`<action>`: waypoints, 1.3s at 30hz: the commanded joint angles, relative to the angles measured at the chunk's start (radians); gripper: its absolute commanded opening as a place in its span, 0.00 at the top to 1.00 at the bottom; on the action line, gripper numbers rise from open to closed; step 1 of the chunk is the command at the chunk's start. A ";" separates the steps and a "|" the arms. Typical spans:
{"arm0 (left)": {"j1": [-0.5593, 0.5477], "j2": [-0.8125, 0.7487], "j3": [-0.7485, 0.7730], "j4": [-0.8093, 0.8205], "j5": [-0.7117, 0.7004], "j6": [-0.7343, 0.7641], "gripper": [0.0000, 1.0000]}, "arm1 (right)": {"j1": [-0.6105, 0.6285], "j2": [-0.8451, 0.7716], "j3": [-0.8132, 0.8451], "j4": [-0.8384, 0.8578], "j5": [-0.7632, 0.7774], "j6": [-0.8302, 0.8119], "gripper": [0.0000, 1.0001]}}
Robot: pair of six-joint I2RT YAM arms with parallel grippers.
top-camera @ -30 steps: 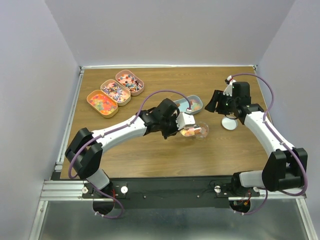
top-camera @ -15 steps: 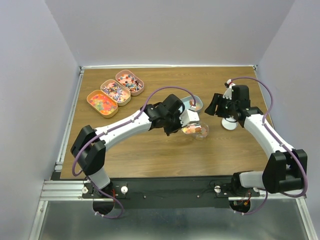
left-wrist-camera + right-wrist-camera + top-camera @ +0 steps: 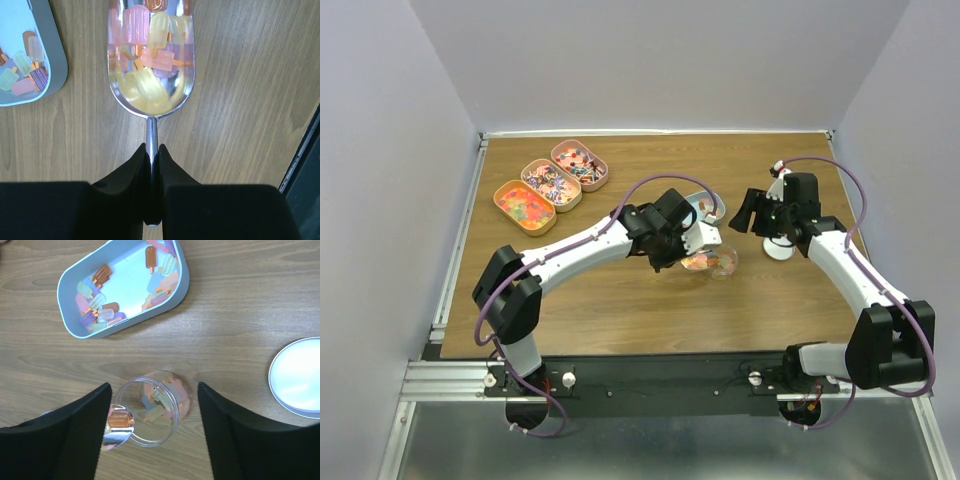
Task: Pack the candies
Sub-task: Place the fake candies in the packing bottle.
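The candies (image 3: pixel 145 60) are small popsicle-shaped sweets in yellow, pink and orange, piled in a silver scoop (image 3: pixel 150 100). My left gripper (image 3: pixel 151 150) is shut on the scoop's thin handle. The scoop's tip (image 3: pixel 116 427) reaches over the rim of a clear jar (image 3: pixel 150 407) with more candies (image 3: pixel 162 402) at its bottom. My right gripper (image 3: pixel 154 387) is open, and in its wrist view the jar shows between its fingers, ungripped. In the top view the jar (image 3: pixel 723 262) stands mid-table, with the right gripper (image 3: pixel 748 212) just behind it.
A light blue oval tin (image 3: pixel 172 290) holding loose candies lies behind the jar. The jar's white lid (image 3: pixel 300 377) lies flat to the right. One orange and two pink oval tins (image 3: pixel 551 185) of mixed sweets stand in a row at the table's back left.
My left arm has swung its wrist a little back and right, the loaded scoop staying at the jar. The right gripper has come down slightly and its jaws have spread a bit wider.
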 commanded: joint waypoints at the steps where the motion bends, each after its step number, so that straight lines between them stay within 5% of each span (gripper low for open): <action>1: -0.011 0.010 0.051 -0.061 -0.038 -0.003 1.00 | 0.004 -0.028 -0.016 0.018 0.045 0.001 0.20; 39: -0.102 0.176 0.311 -0.290 -0.233 -0.093 1.00 | 0.002 -0.045 -0.038 0.026 0.057 0.009 0.15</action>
